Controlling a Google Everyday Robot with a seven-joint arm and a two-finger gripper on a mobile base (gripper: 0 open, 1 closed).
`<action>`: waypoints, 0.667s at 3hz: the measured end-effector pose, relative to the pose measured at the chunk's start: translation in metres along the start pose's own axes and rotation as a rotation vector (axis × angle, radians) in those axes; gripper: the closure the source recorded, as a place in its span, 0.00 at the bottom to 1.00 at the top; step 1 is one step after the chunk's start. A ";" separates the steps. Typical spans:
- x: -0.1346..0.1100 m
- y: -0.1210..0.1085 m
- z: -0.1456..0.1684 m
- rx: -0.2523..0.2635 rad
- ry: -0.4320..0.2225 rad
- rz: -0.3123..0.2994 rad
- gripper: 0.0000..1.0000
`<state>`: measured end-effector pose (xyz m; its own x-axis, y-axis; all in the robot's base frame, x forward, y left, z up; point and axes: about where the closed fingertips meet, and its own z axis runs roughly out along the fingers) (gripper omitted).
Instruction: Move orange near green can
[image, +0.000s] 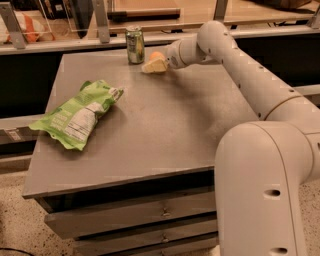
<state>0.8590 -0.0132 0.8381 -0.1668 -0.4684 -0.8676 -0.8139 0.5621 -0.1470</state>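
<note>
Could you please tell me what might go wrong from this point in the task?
1. The gripper sits just right of the upright green can; a small drift left could tip it.
2. The can stands near the far edge of the table, so a push might send it off the back.
3. The orange, right at the gripper, is round and may roll away from the can once let go.
</note>
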 end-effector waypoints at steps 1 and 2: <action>0.000 0.000 0.000 0.000 0.000 0.000 0.00; 0.000 0.000 0.000 0.000 0.000 0.000 0.00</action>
<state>0.8589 -0.0133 0.8381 -0.1667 -0.4683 -0.8677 -0.8140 0.5620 -0.1469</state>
